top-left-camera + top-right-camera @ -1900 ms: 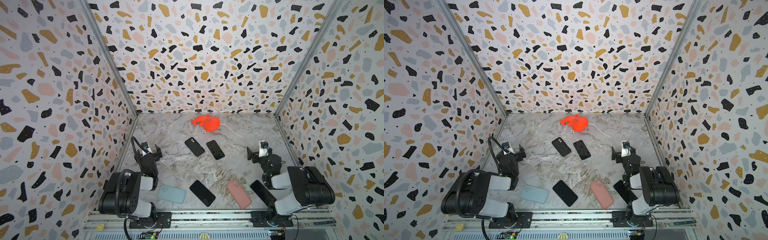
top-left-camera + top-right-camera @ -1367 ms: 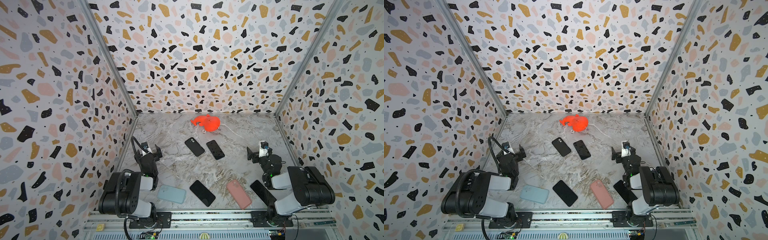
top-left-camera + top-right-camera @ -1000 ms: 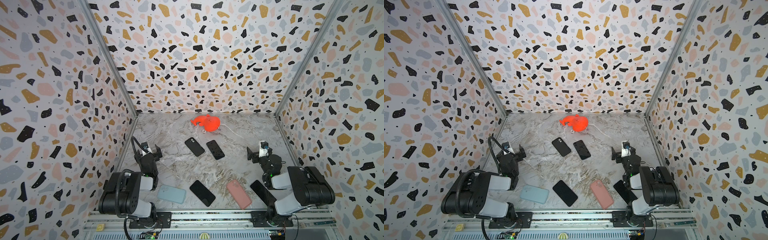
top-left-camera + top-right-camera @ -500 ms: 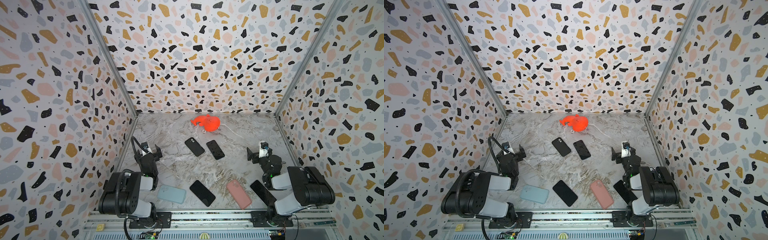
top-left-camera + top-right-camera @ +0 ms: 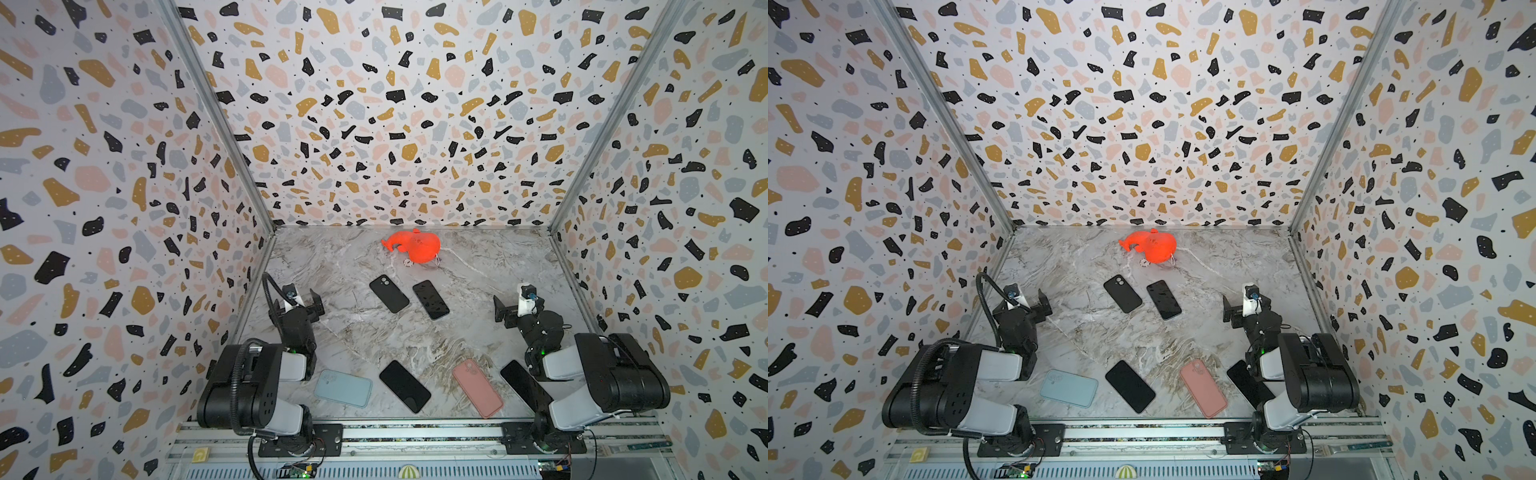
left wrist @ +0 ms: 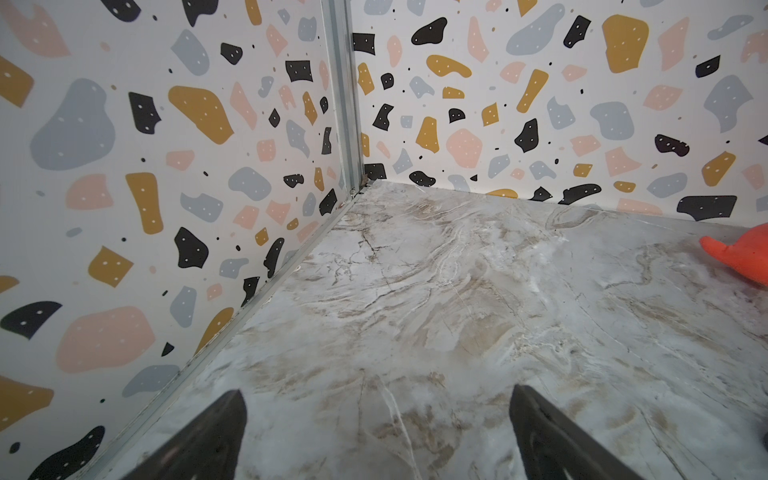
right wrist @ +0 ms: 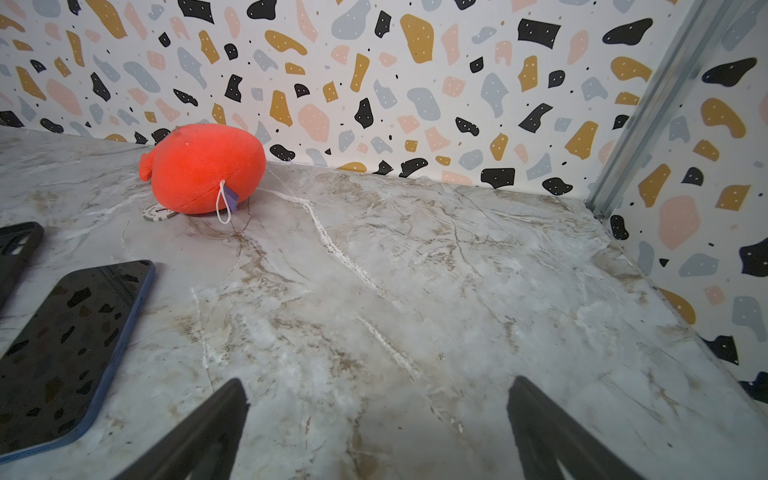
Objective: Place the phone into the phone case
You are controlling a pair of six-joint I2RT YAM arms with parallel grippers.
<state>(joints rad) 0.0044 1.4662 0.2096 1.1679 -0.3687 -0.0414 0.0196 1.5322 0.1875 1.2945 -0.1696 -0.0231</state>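
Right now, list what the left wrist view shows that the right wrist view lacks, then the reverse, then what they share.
Only the left wrist view: the left pincer, open over bare marble, and just an edge of the orange plush toy. Only the right wrist view: the right pincer, open, a dark-screened phone with a blue edge, the corner of a black phone case, and the plush's whole body. Shared: the marble tabletop, terrazzo-print walls, a metal corner post each, and the plush.

Terrazzo-speckled walls (image 5: pixel 395 124), grey-brown marble surface (image 5: pixel 374 332), orange plush (image 5: pixel 417 247), pale blue case (image 5: pixel 343 387), pink case (image 5: pixel 477 387), black phone (image 5: pixel 404 386); far phone (image 7: pixel 62 345) seemingly blue-edged.
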